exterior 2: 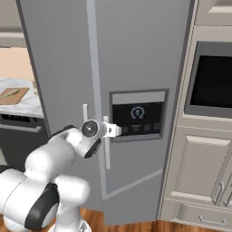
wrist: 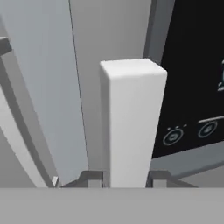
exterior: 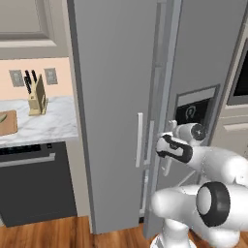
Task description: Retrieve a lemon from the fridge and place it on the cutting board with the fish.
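Note:
The fridge (exterior: 116, 97) (exterior 2: 136, 50) is a tall grey two-door cabinet right in front of me. My gripper (exterior: 170, 128) (exterior 2: 112, 130) (wrist: 124, 177) is at the right door's pale vertical handle (exterior 2: 107, 152) (wrist: 131, 118). In the hand view the handle stands between the two finger tips, which are shut against its sides. The lemon is hidden behind the fridge doors. The cutting board (exterior: 7, 125) (exterior 2: 12, 96) lies on the marble counter to the left, with the slender greenish fish (exterior: 2, 117) (exterior 2: 13, 92) on it.
A black dispenser panel (exterior 2: 138, 113) sits on the right door beside the handle. The left door has its own handle (exterior: 139, 140). A knife block (exterior: 37, 97) stands on the counter (exterior: 53, 121) above a dark appliance (exterior: 34, 179). A wall oven (exterior 2: 213, 81) and beige cupboards are to the right.

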